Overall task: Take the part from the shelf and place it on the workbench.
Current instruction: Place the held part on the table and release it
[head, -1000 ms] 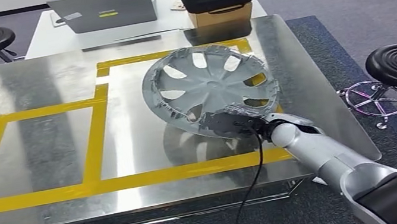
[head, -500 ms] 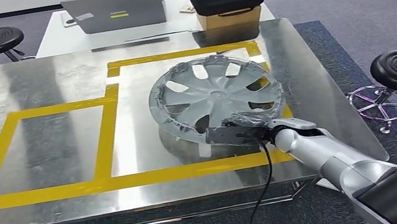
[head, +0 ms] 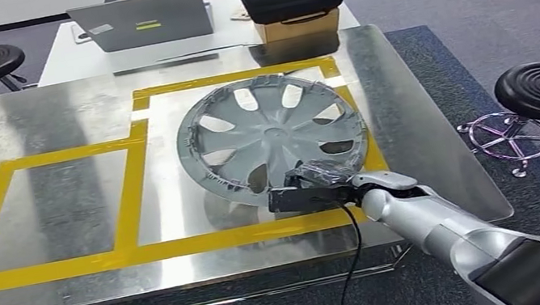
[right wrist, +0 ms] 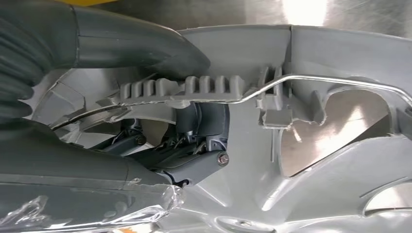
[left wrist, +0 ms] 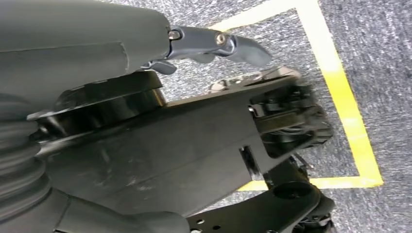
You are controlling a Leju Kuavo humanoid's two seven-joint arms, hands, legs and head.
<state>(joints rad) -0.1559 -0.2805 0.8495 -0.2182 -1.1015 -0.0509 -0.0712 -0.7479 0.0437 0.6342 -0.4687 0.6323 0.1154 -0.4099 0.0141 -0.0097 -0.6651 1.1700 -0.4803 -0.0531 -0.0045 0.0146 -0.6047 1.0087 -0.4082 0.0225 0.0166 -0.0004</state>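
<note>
Just ahead of your right hand, the hubcap is held tilted over the steel workbench; you are gripping its near rim, fingers hooked through a gap.

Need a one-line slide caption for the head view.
Right hand grips the rim of a grey hubcap over the yellow-taped steel workbench.

The head view looks forward and down from high on the robot onto the shiny steel surface with yellow tape outlines. The right wrist view sits very close behind the right hand, facing the grey plastic spoked wheel cover at the surface's 4 o'clock, shared with the head view. The left wrist view faces down at grey carpet floor.
</note>
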